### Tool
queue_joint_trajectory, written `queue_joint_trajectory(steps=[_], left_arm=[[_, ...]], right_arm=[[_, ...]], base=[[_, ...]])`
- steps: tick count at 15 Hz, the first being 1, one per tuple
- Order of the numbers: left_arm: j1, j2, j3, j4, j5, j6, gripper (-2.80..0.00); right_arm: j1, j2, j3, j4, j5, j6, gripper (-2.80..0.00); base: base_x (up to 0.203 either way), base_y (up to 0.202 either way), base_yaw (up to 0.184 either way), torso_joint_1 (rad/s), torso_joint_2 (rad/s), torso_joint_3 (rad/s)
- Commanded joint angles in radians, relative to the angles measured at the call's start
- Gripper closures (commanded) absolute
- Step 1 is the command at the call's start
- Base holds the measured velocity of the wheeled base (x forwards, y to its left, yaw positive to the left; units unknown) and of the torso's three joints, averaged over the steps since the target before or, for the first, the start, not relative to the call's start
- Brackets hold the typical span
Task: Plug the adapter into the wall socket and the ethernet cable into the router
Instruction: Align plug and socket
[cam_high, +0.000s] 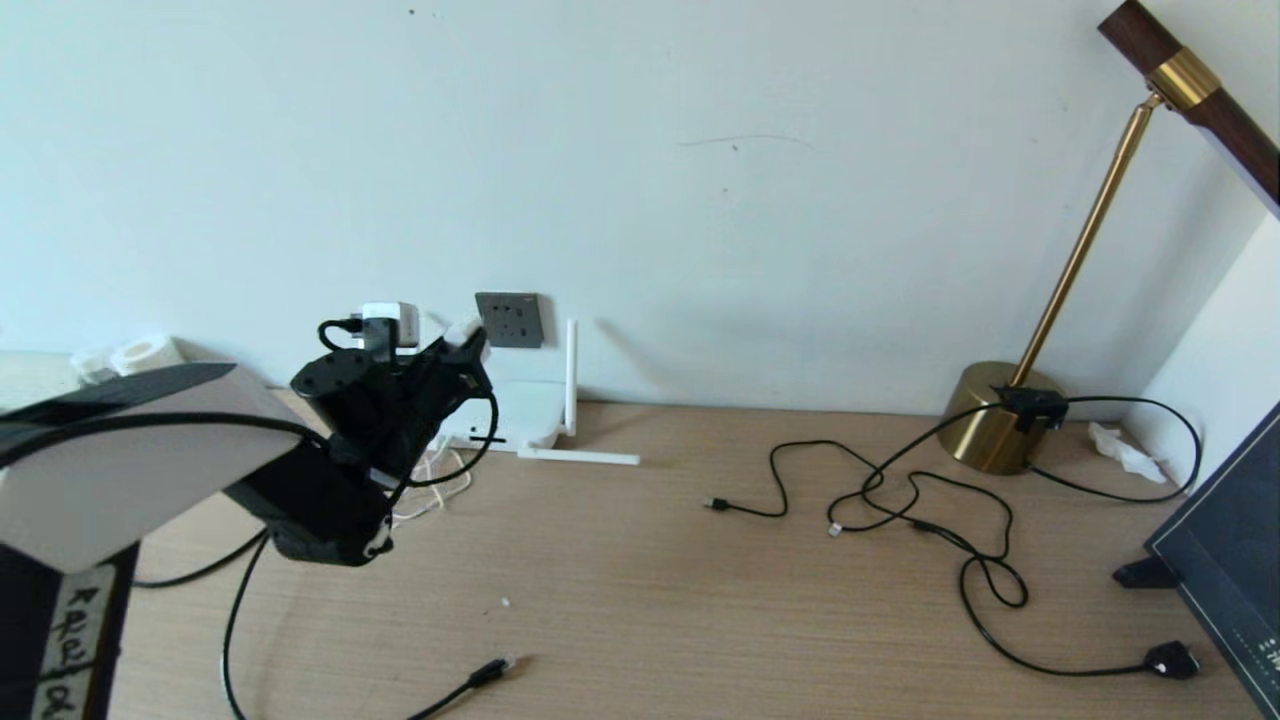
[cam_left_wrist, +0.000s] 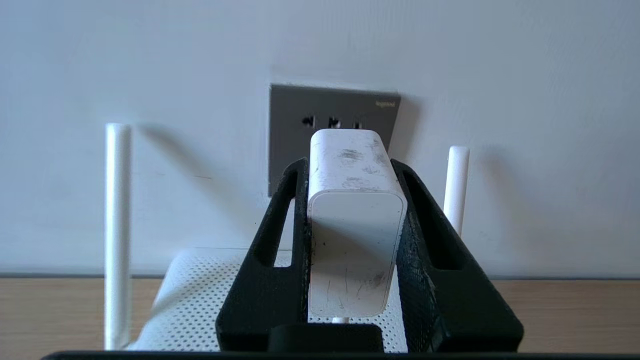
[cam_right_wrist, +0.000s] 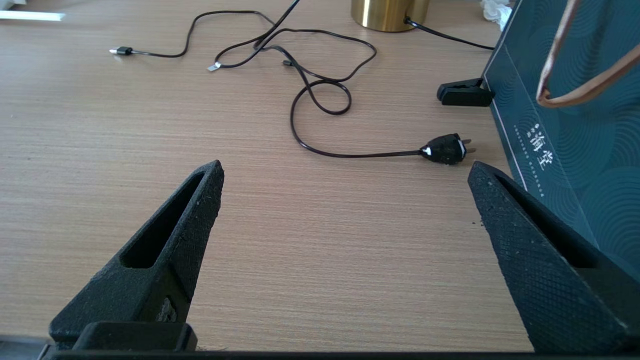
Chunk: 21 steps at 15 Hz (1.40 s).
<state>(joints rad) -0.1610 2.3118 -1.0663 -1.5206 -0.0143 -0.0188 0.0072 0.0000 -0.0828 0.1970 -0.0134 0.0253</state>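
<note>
Two black fingers (cam_left_wrist: 280, 235) of the left tool (cam_left_wrist: 350, 170) are clamping the adapter (cam_left_wrist: 356, 240) by its flat sides, narrowed onto it so that the white block is sitting straight between them with its far end facing the wall. That end-on hold is likely chosen so the pins, hidden from the wrist camera, are aiming at the socket (cam_left_wrist: 300, 140), which is standing just beyond the adapter's front and still apart from it; some of its holes are showing over the block's top edge. Below and ahead of the tool the router (cam_left_wrist: 200, 295) is lying on the table (cam_high: 700, 560) against the wall, an antenna rising on either side of the held plug. Its thin white cord (cam_high: 430, 490) is trailing loose beneath the tool, giving slack for the reach. Behind and below this arm, the ethernet cable (cam_high: 490, 672) is resting untouched near the table's front edge. Off to the other side, the right tool (cam_right_wrist: 345, 185) is hanging over bare table with its fingers spread wide and empty, a black plug (cam_right_wrist: 445, 149) and tangled thin cables (cam_right_wrist: 320, 90) ahead of it, beside a brass lamp base (cam_high: 990, 415).
</note>
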Motion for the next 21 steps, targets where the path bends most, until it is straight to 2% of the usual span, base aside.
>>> queue_joint_trajectory(steps=[1, 4, 10, 18, 21], left_arm=[[-0.007, 0.121, -0.082, -0.009, 0.012, 0.0, 0.0], [-0.008, 0.163, -0.185, -0.009, 0.024, -0.002, 0.0], [-0.008, 0.209, -0.297, -0.009, 0.043, 0.002, 0.0], [-0.002, 0.206, -0.276, -0.009, 0.002, 0.046, 0.0], [0.001, 0.212, -0.296, 0.022, 0.002, 0.088, 0.0]], right_arm=[[0.0, 0.0, 0.0, 0.001, 0.0, 0.001, -2.8], [0.0, 0.0, 0.0, 0.001, 0.0, 0.001, -2.8], [0.0, 0.0, 0.0, 0.001, 0.0, 0.0, -2.8], [0.0, 0.0, 0.0, 0.001, 0.0, 0.001, -2.8], [0.0, 0.0, 0.0, 0.001, 0.0, 0.001, -2.8]], base=[[0.0, 0.0, 0.0, 0.0, 0.0, 0.0], [0.0, 0.0, 0.0, 0.0, 0.0, 0.0], [0.0, 0.0, 0.0, 0.0, 0.0, 0.0], [0.0, 0.0, 0.0, 0.0, 0.0, 0.0], [0.0, 0.0, 0.0, 0.0, 0.0, 0.0]])
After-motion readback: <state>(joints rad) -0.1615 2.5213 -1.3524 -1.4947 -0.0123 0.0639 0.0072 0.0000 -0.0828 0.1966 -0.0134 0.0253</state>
